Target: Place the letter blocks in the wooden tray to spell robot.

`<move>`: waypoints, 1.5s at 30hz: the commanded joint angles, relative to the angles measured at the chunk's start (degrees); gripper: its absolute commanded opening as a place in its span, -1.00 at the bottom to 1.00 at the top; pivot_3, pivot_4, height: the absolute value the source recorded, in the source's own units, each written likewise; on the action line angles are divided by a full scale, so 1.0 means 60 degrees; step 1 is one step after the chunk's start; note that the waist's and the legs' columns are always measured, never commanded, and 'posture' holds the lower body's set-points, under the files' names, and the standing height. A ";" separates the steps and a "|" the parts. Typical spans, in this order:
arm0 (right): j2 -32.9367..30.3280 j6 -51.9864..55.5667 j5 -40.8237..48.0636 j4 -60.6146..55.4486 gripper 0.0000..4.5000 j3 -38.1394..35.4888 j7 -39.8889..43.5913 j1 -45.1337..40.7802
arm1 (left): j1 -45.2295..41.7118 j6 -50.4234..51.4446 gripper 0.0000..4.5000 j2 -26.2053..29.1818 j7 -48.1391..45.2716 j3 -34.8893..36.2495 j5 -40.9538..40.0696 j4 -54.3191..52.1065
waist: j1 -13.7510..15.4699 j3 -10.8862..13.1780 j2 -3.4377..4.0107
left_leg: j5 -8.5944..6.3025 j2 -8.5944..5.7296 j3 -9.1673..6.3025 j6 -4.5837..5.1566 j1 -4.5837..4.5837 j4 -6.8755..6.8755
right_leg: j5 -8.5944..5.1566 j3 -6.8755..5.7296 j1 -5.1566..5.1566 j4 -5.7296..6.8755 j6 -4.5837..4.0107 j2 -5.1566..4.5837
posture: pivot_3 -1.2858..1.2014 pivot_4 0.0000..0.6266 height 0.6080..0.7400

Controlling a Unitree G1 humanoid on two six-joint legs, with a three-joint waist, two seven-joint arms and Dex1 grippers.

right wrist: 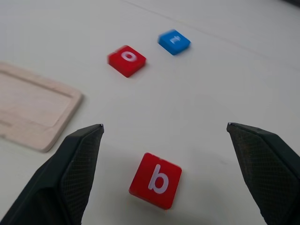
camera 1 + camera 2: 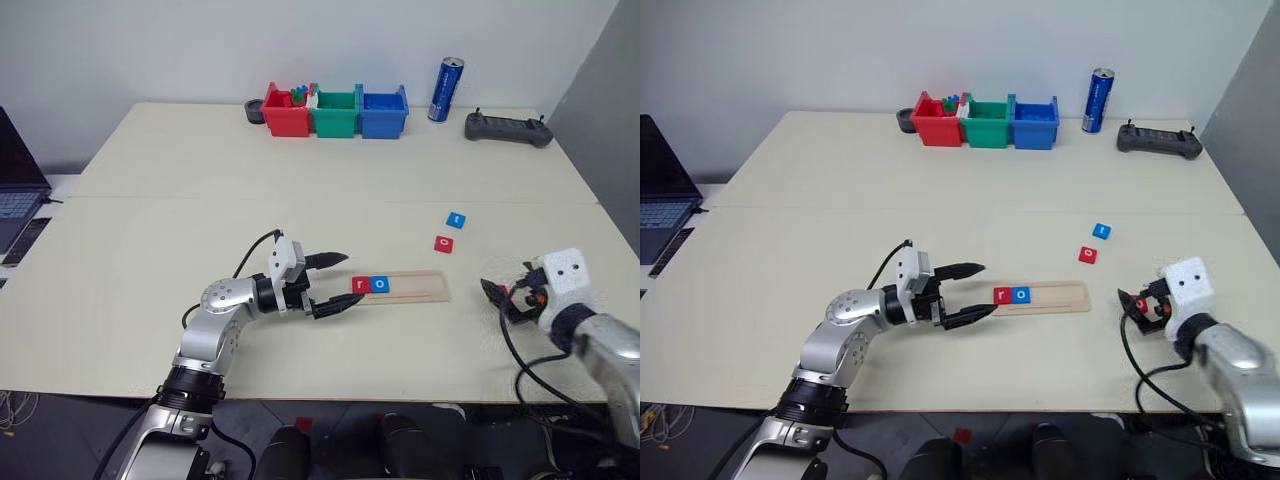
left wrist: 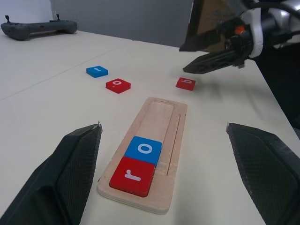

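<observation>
The wooden tray (image 2: 420,288) lies in the middle of the table. A red "r" block (image 2: 361,285) and a blue "o" block (image 2: 380,285) sit side by side at its left end. My left gripper (image 2: 335,283) is open and level, its fingers on either side of that end without touching it. Loose on the table behind the tray's right end are a blue "t" block (image 2: 456,219) and a red "o" block (image 2: 444,244). A red "b" block (image 1: 156,180) lies flat on the table, just ahead of my open right gripper (image 1: 164,125), which holds nothing.
Red (image 2: 286,115), green (image 2: 335,115) and blue (image 2: 384,113) bins stand at the table's far edge beside a blue can (image 2: 446,89) and a black controller (image 2: 507,127). A laptop (image 2: 15,190) sits off to the left.
</observation>
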 commanded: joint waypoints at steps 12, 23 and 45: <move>-0.1391 -0.4697 -0.0670 0.5790 0.99 0.1384 0.4409 -0.2242 | -0.0590 -0.0608 1.00 -0.0210 -0.0310 -0.0107 -0.0038 0.0665 | -0.0058 0.0004 -0.0006 | 0.0001 0.0003 0.0017 -0.0001 0.0018 0.0007 | 0.0003 0.0017 0.0002 0.0013 -0.0002 0.0004 | 0.03 -0.52 1.00; -0.1546 -0.5365 -0.1243 0.7895 0.99 0.2333 0.5669 -0.3615 | -0.0602 -0.0686 1.00 -0.0101 -0.0405 -0.0073 -0.0030 0.0710 | -0.0017 0.0004 -0.0005 | 0.0001 -0.0001 0.0010 -0.0001 0.0013 0.0008 | 0.0004 0.0010 0.0002 0.0014 -0.0003 -0.0004 | 0.03 -0.52 1.00; -0.1658 -0.5943 -0.1411 0.9269 -0.35 0.2476 0.6218 -0.4491 | -0.0631 -0.0638 1.00 -0.0049 -0.0329 -0.0066 -0.0011 0.0685 | -0.0014 0.0003 -0.0005 | 0.0001 -0.0003 0.0012 -0.0002 0.0016 0.0028 | 0.0013 0.0012 0.0014 0.0015 0.0008 -0.0008 | 0.03 -0.52 1.00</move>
